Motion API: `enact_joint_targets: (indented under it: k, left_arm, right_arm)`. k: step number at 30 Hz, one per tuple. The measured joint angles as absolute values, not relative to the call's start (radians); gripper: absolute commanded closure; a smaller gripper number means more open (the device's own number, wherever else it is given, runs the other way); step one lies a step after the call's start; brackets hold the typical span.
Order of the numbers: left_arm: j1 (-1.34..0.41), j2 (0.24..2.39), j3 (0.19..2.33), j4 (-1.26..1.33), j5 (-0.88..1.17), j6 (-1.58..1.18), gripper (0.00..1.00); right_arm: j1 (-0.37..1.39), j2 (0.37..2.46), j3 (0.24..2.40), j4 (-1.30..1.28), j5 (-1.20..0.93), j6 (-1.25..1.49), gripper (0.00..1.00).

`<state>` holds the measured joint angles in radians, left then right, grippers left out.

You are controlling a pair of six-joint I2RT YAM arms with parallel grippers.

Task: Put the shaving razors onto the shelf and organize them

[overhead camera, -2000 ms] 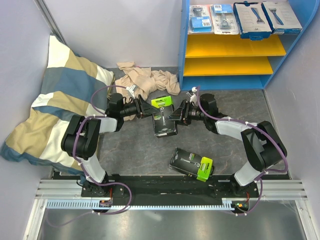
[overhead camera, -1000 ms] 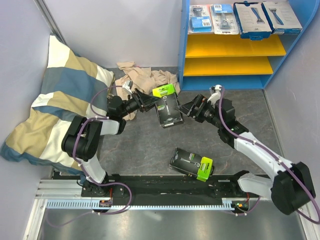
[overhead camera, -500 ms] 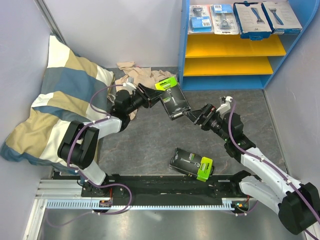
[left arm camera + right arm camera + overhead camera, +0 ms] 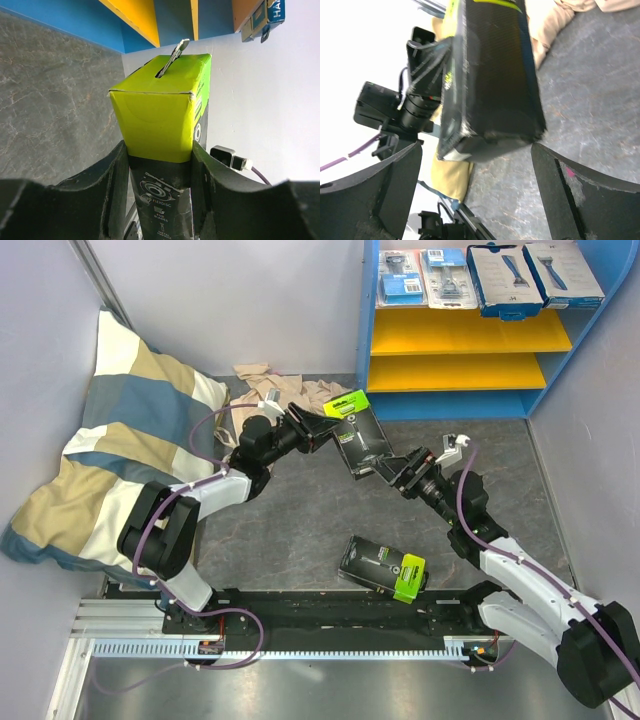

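Holding black box (image 4: 360, 440) aloft before shelf (image 4: 450, 335), left tool (image 4: 322, 433) clenched on its sides, lime end shelfward for insertion; right tool (image 4: 393, 470) released, farther from shelf.

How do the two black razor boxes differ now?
The held black box is up off the table, clamped in the left gripper; the lying black box rests flat on it, ungripped. The held one's lime end faces the far side; the other's faces right. Both are black with lime-green ends.
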<state>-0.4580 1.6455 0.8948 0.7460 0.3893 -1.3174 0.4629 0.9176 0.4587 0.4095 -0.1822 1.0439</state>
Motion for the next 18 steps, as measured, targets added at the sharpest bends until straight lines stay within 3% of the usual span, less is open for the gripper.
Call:
enact_joint_targets:
  k: [5, 11, 14, 15, 18]
  left_arm:
    - [-0.465, 1.646, 0.895, 0.749, 0.384, -1.317, 0.89]
    - [-0.474, 1.646, 0.895, 0.749, 0.373, -1.317, 0.89]
    - [-0.478, 1.647, 0.895, 0.749, 0.373, -1.317, 0.89]
    - [-0.478, 1.647, 0.895, 0.751, 0.372, -1.318, 0.89]
    - [-0.478, 1.647, 0.895, 0.759, 0.372, -1.318, 0.88]
  right_arm:
    - [0.463, 0.931, 0.459, 0.445, -0.179, 1.055, 0.03]
    - [0.463, 0.975, 0.459, 0.468, -0.181, 1.077, 0.15]
    - [0.463, 0.977, 0.459, 0.469, -0.177, 1.077, 0.26]
    - [0.463, 0.977, 0.459, 0.468, -0.175, 1.078, 0.36]
    - [0.463, 0.978, 0.459, 0.463, -0.166, 1.089, 0.52]
